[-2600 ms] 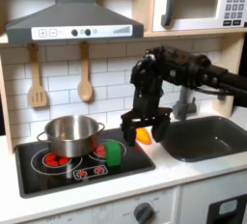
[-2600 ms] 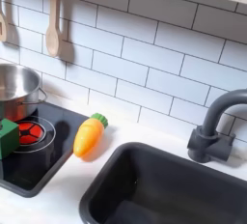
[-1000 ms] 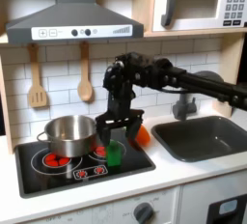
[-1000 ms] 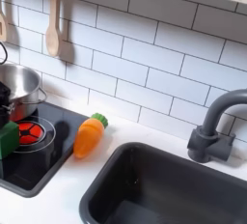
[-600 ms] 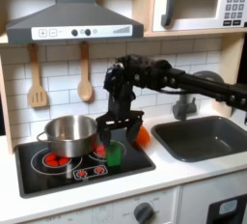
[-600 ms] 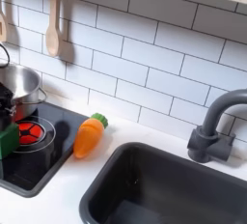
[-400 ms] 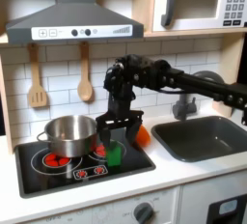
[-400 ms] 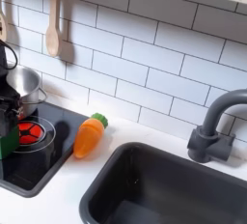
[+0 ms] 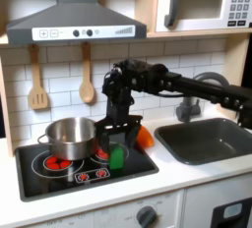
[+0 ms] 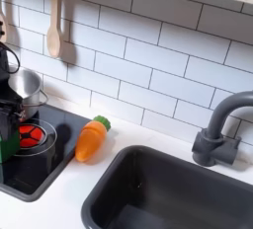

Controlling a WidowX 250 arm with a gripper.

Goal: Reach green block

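— Where is the gripper sitting right now?

— I'm seeing it in the first exterior view low over the stove, just right of the steel pot. Its fingers are standing apart, straddling the green block, which is resting upright on the stove's right part.

— What's different from a moment back?

— It's been dropping: a second ago it was hanging a little higher above the block, now the fingers are reaching down along its sides. In the second exterior view the dark gripper is crowding the left edge where the block was showing earlier.

— And the carrot toy?

— Lying untouched on the table, right of the stove.

— So the reach?

— I'm judging it nearly complete; nothing is clamped yet.
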